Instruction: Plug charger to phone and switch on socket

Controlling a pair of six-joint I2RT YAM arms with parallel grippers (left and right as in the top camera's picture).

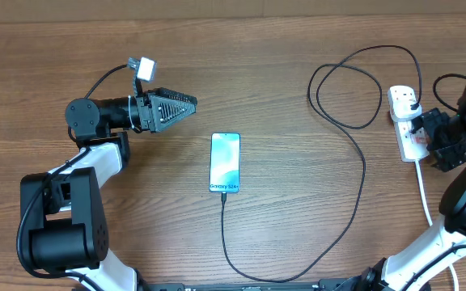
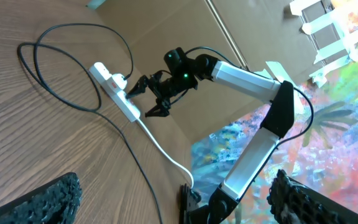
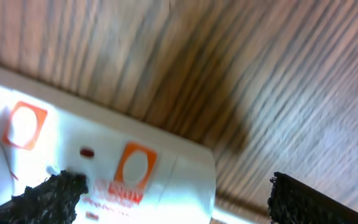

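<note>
The phone (image 1: 225,162) lies flat mid-table with its light blue screen up. The charger (image 1: 363,186), a thin black cable, meets the phone's bottom edge, curves round to the right and loops up to a white plug (image 1: 412,107) in the socket (image 1: 405,128). The socket is a white strip at the right edge. My right gripper (image 1: 429,136) hovers open right beside and over it. In the right wrist view the strip's end (image 3: 166,186), with orange-framed switches (image 3: 135,167), lies between the spread fingers (image 3: 48,199). My left gripper (image 1: 186,106) is open, up-left of the phone, holding nothing.
The socket's thick white cord (image 1: 424,190) runs toward the near edge beside the right arm. The charger's loop (image 1: 346,89) lies on the wood left of the socket. The left wrist view shows the right arm (image 2: 241,74) and socket (image 2: 114,90) across the table.
</note>
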